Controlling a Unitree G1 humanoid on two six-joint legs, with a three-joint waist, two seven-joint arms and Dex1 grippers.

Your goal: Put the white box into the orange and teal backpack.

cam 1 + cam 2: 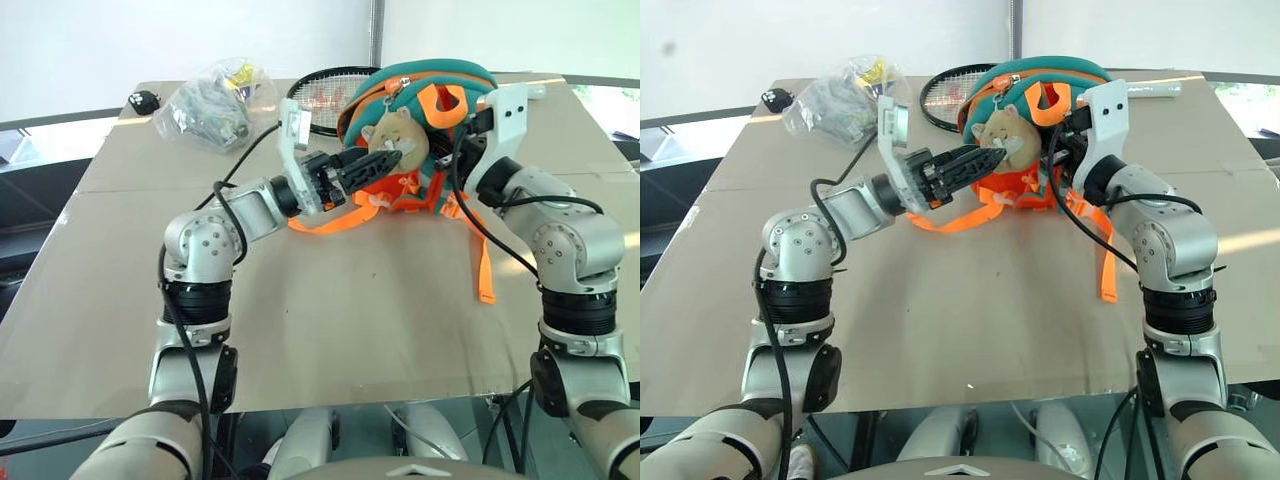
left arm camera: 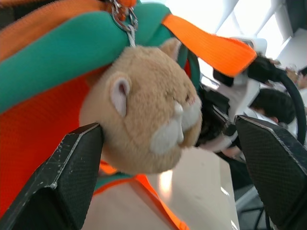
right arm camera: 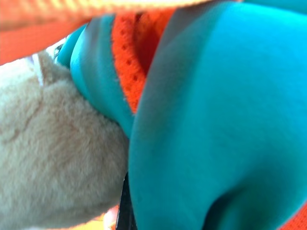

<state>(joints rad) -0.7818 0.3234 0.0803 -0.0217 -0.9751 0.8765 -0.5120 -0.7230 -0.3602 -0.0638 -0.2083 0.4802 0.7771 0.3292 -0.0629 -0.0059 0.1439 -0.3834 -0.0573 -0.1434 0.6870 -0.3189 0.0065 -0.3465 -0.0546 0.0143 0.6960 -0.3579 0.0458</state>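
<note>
**No readable writing anywhere**

No words, brand names, numbers or signs can be read on anything here. The backpack [image 1: 420, 95] carries no legible lettering on its orange and teal fabric, and the plush toy [image 2: 144, 124] hanging from it has no tag that can be read. The clear plastic bag [image 1: 210, 105] holds items with yellow and dark patches that may be printing, but they are too small to make out. The racket [image 1: 325, 95] strings show a faint reddish mark, not legible. The counter [image 1: 350, 320] surface is plain and unmarked.
</note>
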